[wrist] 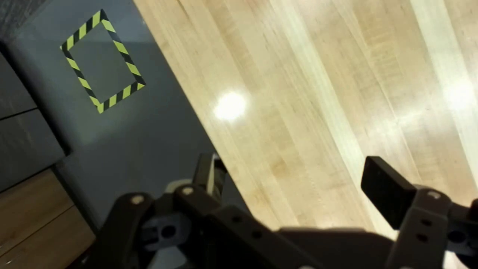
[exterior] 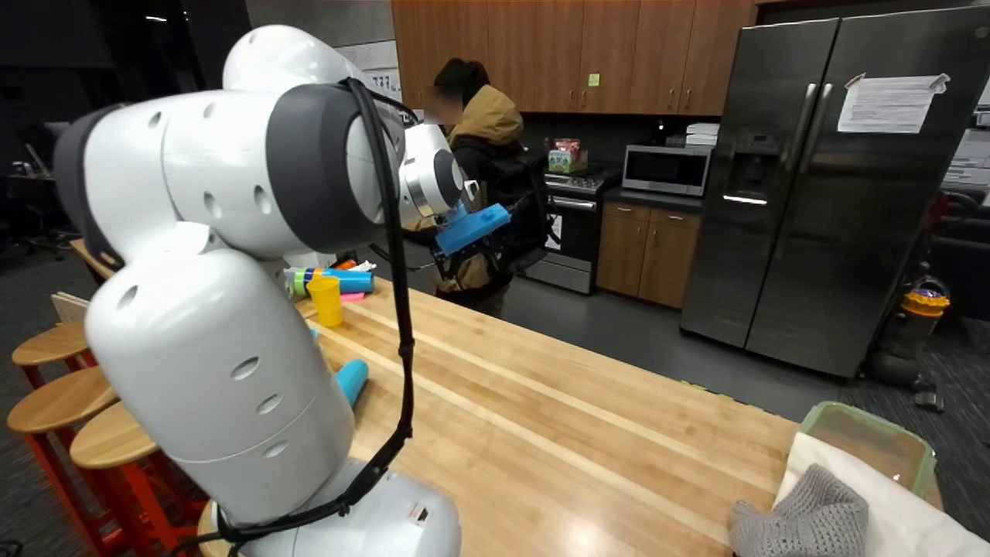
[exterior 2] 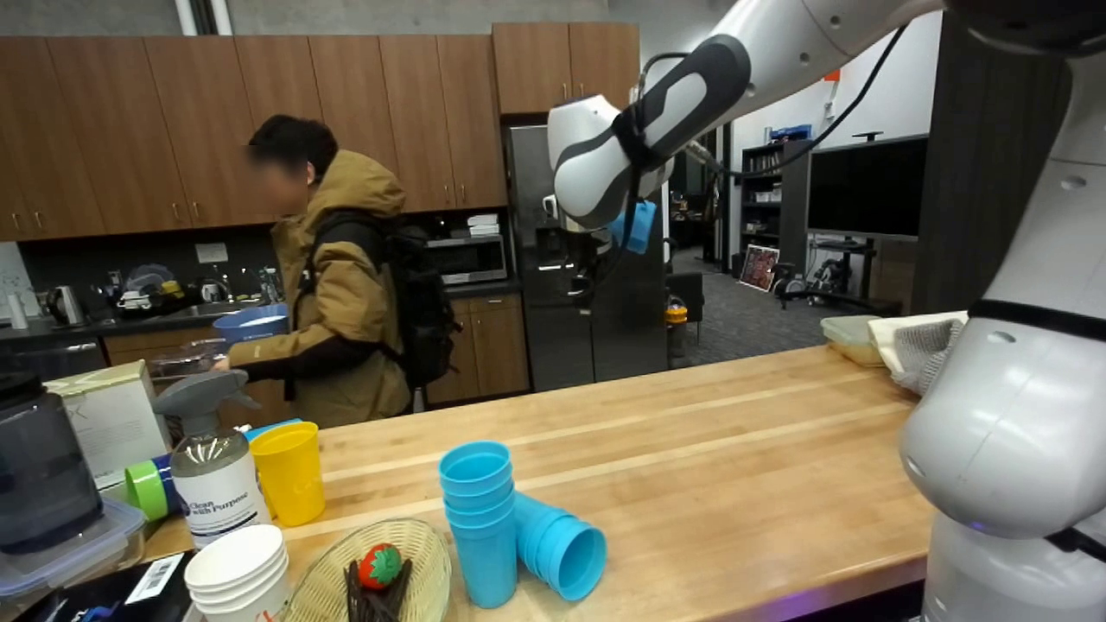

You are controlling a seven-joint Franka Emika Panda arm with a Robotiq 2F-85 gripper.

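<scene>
Holding nothing in wide-spread gripper (wrist: 298, 181); hanging above wooden table (wrist: 291, 112), astride its edge in wrist view. Could strike edge if lowered there. Could topple upright stack of nested blue cups (exterior 2: 488, 546), well apart, if swept low. Note, in wicker basket (exterior 2: 428, 553) beside stack, red strawberry-shaped item (exterior 2: 377, 567) and dark sticks (exterior 2: 377, 602).

Exterior view is facing fridge (exterior: 820, 201) from close beside arm (exterior: 209, 348), exterior view is facing cabinets (exterior 2: 294, 86) over near cups (exterior 2: 481, 536), both are sharing table (exterior: 557, 418), wrist view is looking down
</scene>
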